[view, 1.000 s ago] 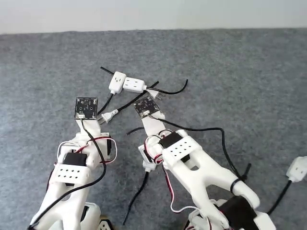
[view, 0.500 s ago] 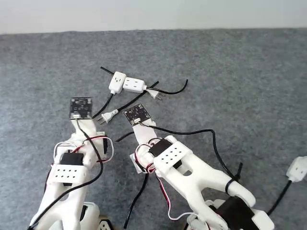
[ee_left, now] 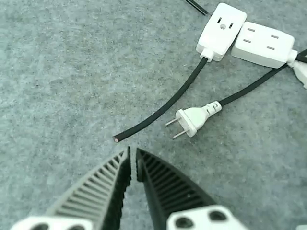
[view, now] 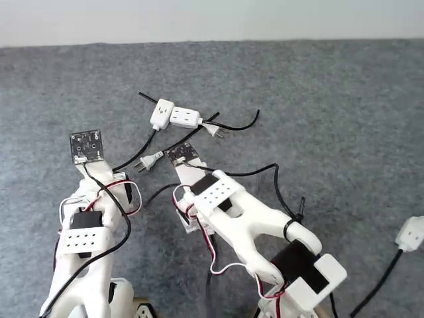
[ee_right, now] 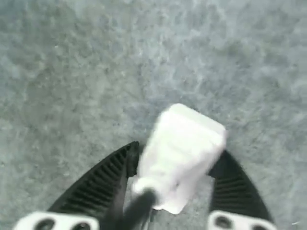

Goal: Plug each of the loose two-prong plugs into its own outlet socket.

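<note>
The loose plug (view: 151, 161) lies left of centre in the high view: light, rigid, probably best pinched behind its prongs. The left gripper (ee_left: 133, 152) is nearly closed, empty; the right gripper (ee_right: 176, 152) is closing around a white socket block (ee_right: 184, 139).

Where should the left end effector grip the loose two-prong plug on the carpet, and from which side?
Probably the moulded body of the white plug, from above, fingers across its two long sides. It lies flat, prongs bare at one end, black cord leaving the other; the body between is the widest firm part, and the prongs stay free.
</note>
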You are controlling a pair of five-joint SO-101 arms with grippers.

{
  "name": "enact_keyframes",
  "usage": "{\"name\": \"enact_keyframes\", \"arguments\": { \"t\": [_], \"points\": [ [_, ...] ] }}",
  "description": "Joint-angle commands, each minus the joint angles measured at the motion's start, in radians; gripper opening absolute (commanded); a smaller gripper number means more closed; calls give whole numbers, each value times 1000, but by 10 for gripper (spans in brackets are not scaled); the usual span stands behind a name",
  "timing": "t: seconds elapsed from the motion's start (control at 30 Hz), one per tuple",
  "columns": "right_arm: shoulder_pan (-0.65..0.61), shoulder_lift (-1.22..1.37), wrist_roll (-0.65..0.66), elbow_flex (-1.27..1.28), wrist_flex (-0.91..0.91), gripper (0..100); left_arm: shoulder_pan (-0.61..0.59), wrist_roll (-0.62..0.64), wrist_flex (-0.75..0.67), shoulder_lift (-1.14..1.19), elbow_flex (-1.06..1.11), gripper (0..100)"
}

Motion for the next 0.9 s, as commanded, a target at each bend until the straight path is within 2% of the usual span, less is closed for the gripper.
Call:
{"name": "enact_keyframes", "arguments": {
  "t": [0.0,0.07,0.17,0.33,0.67,0.87],
  "points": [
    [7,-2,9,-63,15,2,-3,6,-26,-14,-38,18],
    [7,-5,63,-61,22,23,-2,6,-26,-14,-38,18],
    [54,-22,75,-61,36,11,-2,6,-26,-14,-38,18],
    [239,-163,74,-31,76,9,2,6,-63,-14,-36,19],
    [917,-437,107,135,76,9,29,0,-539,-14,208,19],
    [1257,-447,189,129,45,10,34,-2,-523,-20,222,19]
  ]
}}
